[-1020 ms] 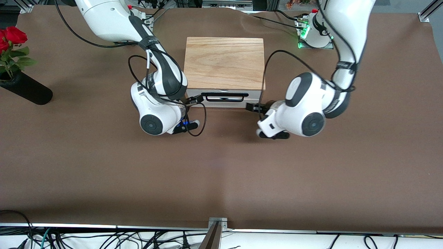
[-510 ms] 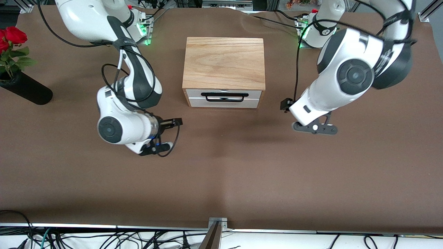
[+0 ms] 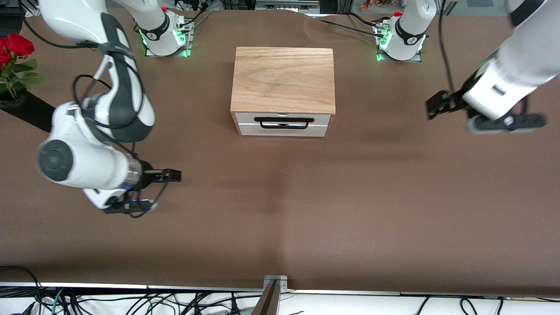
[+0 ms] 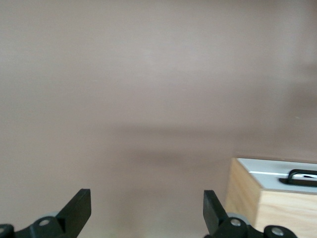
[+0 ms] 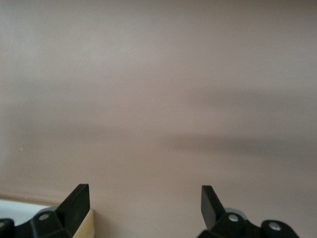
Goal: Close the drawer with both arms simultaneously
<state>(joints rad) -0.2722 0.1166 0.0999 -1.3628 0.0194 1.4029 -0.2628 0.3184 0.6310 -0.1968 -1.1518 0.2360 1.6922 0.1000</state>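
The drawer [image 3: 282, 125] sits flush in the light oak-topped box [image 3: 283, 78], its white front and black wire handle [image 3: 283, 123] facing the front camera. My left gripper [image 3: 435, 107] is open and empty over the brown mat toward the left arm's end, well apart from the box. My right gripper [image 3: 173, 176] is open and empty over the mat toward the right arm's end. The left wrist view shows its open gripper [image 4: 147, 208] with the box corner [image 4: 267, 201] and handle [image 4: 302, 177]. The right wrist view shows its open gripper [image 5: 145, 203] and a sliver of the box [image 5: 87, 225].
A black vase [image 3: 33, 113] with red roses [image 3: 13, 46] lies at the right arm's end of the table. The green-lit arm bases [image 3: 166, 37] [image 3: 400, 41] stand on either side of the box. Cables run along the table's front edge [image 3: 131, 302].
A second ago both grippers were at the drawer's front corners. Both arms have since swung outward, away from the box, each toward its own end of the table. The drawer stays flush.
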